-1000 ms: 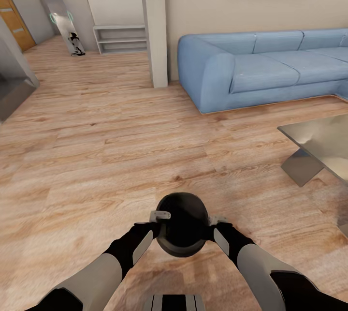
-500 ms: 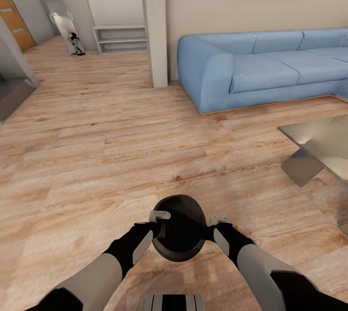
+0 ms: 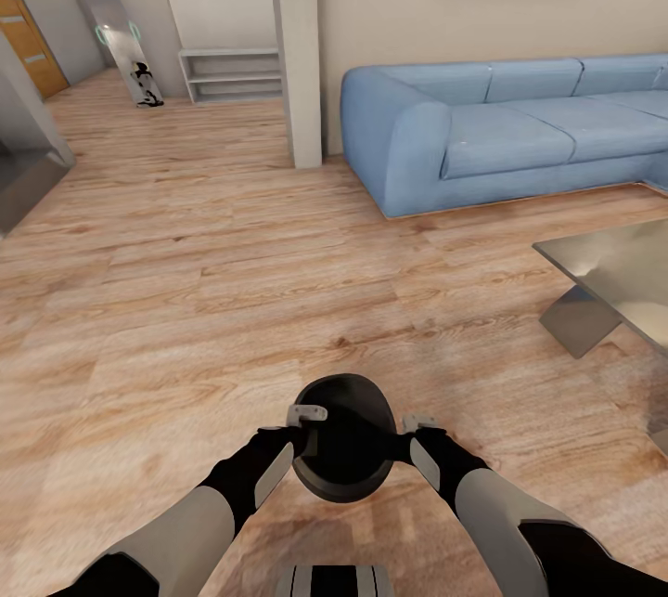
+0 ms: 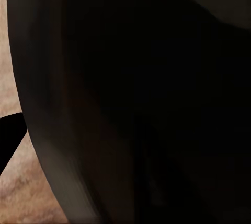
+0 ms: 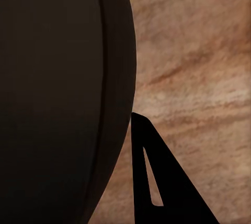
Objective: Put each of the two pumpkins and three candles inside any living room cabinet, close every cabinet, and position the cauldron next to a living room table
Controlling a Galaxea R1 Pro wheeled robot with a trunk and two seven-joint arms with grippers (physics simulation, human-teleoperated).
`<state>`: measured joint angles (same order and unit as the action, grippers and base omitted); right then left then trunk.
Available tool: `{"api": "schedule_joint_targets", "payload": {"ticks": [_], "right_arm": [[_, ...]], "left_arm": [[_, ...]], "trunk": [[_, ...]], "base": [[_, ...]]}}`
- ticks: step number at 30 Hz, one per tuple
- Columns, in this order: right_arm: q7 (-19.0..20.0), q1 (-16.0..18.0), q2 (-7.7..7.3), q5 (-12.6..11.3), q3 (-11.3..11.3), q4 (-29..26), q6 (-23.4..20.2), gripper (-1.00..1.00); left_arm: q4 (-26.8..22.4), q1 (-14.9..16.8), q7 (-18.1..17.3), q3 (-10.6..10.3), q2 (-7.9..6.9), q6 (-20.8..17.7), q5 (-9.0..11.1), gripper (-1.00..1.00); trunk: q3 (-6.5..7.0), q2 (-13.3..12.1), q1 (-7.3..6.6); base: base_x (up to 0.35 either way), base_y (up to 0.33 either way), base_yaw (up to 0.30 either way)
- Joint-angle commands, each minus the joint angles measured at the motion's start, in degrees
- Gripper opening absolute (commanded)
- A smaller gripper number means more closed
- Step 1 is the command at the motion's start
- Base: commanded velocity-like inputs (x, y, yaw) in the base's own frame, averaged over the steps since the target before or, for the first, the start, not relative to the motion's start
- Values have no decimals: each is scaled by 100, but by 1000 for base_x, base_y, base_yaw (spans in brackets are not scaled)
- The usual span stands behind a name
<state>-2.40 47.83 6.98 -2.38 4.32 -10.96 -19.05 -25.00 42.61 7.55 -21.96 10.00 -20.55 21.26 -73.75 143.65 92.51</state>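
The glossy black cauldron (image 3: 341, 439) hangs low in front of me above the wooden floor, its wide mouth facing up. My left gripper (image 3: 306, 414) clamps its left rim and my right gripper (image 3: 417, 423) clamps its right rim, both shut on it. The left wrist view looks at the cauldron's dark wall (image 4: 146, 98) from very close, and the right wrist view has the pot's curved side (image 5: 52, 98) with one finger (image 5: 154, 182) outside it over the floor. The low table (image 3: 622, 272) with its reflective grey top stands to the right, apart from the cauldron.
A blue sofa (image 3: 501, 133) runs along the back wall on the right. A grey pillar (image 3: 297, 49) stands at centre back, with a low white shelf (image 3: 232, 75) and a leaning snowboard (image 3: 116, 21) to its left. Wooden floor stretches ahead and to the left.
The cauldron has shifted slightly left and down between the grippers, tilting a little. The arms and the camera have stayed in place.
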Motion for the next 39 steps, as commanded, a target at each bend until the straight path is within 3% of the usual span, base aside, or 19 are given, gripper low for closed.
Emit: {"api": "schedule_joint_targets", "payload": {"ticks": [1, 39], "right_arm": [[-15, -2, 5, -52, 42, -12, -28, -100], [-9, -2, 1, -56, 50, -12, -28, -100]], "left_arm": [[-9, 2, 36, -26, 0, -19, 71, -100], [-14, 2, 62, -1, 0, -11, 80, -100]], "trunk": [[-5, 1, -1], [-5, 1, -1]], "base": [[0, 0, 0], [0, 0, 0]]}}
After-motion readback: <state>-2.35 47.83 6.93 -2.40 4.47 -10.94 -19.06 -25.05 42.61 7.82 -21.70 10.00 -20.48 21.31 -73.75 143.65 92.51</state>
